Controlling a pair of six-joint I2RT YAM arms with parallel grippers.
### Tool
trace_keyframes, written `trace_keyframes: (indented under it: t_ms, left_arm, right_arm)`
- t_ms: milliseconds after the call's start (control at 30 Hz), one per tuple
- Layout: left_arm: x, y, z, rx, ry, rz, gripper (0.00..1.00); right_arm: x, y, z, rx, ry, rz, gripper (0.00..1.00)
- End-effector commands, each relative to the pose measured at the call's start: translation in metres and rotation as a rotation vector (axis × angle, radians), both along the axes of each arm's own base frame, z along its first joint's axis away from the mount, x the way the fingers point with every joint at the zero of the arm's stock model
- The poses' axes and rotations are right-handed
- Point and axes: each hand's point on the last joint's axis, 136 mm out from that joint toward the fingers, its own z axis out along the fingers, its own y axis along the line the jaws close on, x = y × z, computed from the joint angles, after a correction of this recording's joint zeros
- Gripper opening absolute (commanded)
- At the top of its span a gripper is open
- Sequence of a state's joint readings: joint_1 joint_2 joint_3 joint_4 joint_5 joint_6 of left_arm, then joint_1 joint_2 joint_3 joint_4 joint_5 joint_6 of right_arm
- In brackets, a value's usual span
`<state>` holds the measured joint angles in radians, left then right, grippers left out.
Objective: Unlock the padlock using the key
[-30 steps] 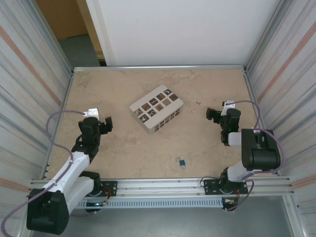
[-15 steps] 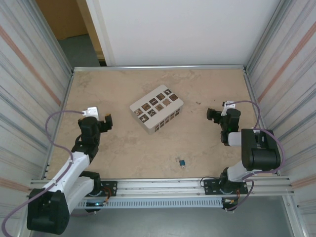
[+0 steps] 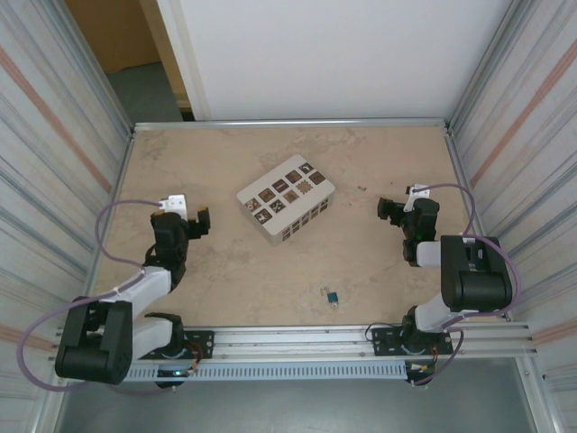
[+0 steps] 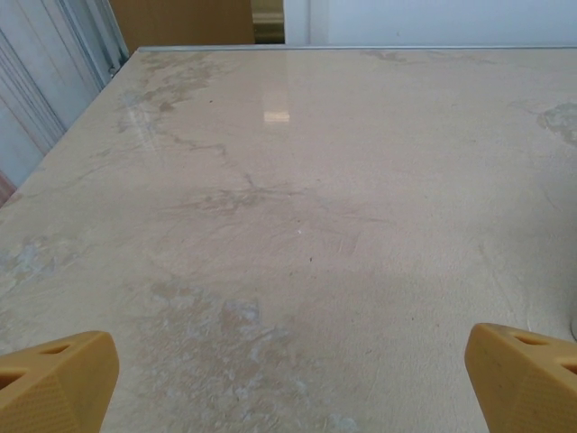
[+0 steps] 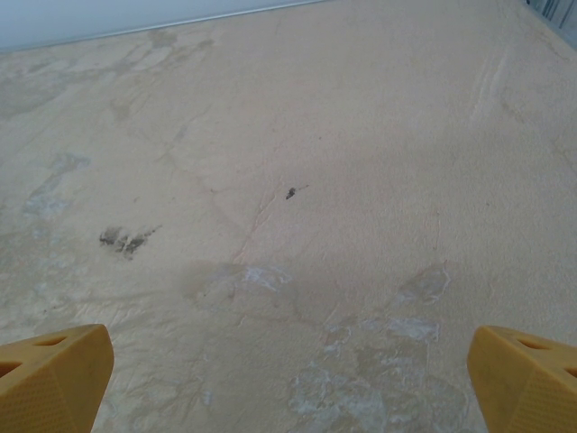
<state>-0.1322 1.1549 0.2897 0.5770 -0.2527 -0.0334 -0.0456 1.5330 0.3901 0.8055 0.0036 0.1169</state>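
Note:
The tiny blue padlock [image 3: 333,297] lies on the table near the front edge, between the two arms, with a small metal bit beside it; I cannot make out a separate key. My left gripper [image 3: 200,219] hovers at the left side, well away from the lock, open and empty. In the left wrist view its yellow fingertips [image 4: 56,383] stand wide apart over bare table. My right gripper [image 3: 386,209] sits at the right side, also open and empty, its yellow fingertips [image 5: 525,379] wide apart in the right wrist view.
A pale box with brown squares [image 3: 286,198] stands tilted in the middle of the table. Corrugated metal walls close in the left and right sides, and a white panel stands at the back. A metal rail [image 3: 297,338] runs along the front edge.
The left arm has shifted slightly right and forward, its gripper now a little closer to the pale box. The right arm and the padlock have not moved.

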Motion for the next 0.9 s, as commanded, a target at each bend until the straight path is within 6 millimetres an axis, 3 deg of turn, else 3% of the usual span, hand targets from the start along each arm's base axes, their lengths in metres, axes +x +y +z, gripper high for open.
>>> trace_keyframes:
  t_ms: [0,267,500,633,800,867]
  left_arm:
    - [0.008,-0.001,0.014,0.016,-0.091,-0.023,0.99]
    - [0.013,-0.005,0.012,0.058,-0.139,-0.083,0.99]
    - [0.016,-0.001,-0.01,0.047,-0.18,-0.086,0.99]
    - [0.019,0.002,-0.013,0.045,-0.163,-0.062,0.99]
    - [0.049,0.01,-0.028,0.025,0.027,-0.025,0.99]
    - [0.049,0.011,-0.025,0.016,-0.007,-0.033,0.99]
  right_arm:
    - [0.004,-0.001,0.002,-0.033,-0.001,0.003,0.99]
    - [0.004,-0.001,0.003,-0.033,-0.001,0.003,0.99]
    - [0.004,-0.001,0.003,-0.033,-0.001,0.003,0.99]
    - [0.005,-0.001,0.003,-0.032,-0.002,0.003,0.99]
    - [0.004,-0.001,0.002,-0.032,-0.001,0.004,0.99]
    - [0.005,-0.001,0.003,-0.033,-0.002,0.003,0.99]
